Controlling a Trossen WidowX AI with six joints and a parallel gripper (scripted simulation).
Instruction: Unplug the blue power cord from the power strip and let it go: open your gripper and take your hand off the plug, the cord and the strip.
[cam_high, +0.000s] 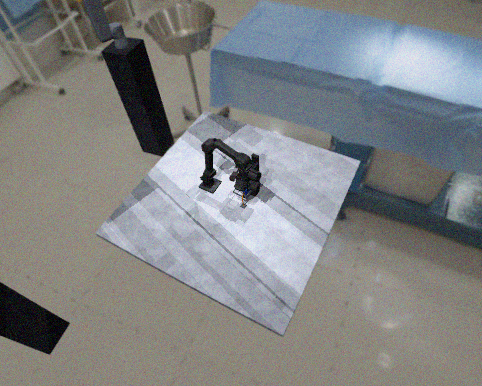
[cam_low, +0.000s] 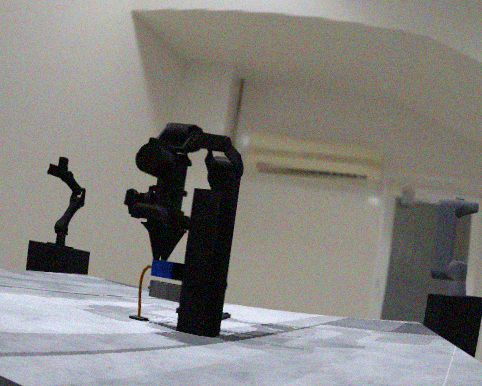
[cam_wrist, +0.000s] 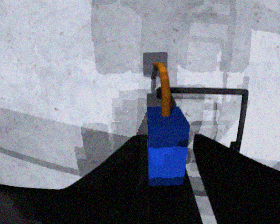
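The blue plug (cam_high: 245, 192) (cam_low: 161, 269) (cam_wrist: 167, 162) lies level, its inner end against a black part at the tall black upright block (cam_low: 205, 260), which seems to be the power strip. Its orange cord (cam_high: 243, 199) (cam_low: 140, 290) (cam_wrist: 165, 92) arches from the outer end down to a small dark foot (cam_low: 138, 318) (cam_wrist: 155, 61). My gripper (cam_low: 160, 259) (cam_wrist: 167, 141) is partly open and points down. Its tips are at the plug's top edge. In the wrist view the plug shows between the two fingers, with a narrow gap on the right. The plug's prongs are hidden.
A grey block (cam_low: 165, 290) sits just under the plug. A thin black frame (cam_wrist: 210, 90) stands beside the cord. The upright block is close beside my gripper. The arm's base (cam_high: 210, 185) stands on the same pale table top (cam_high: 265, 280).
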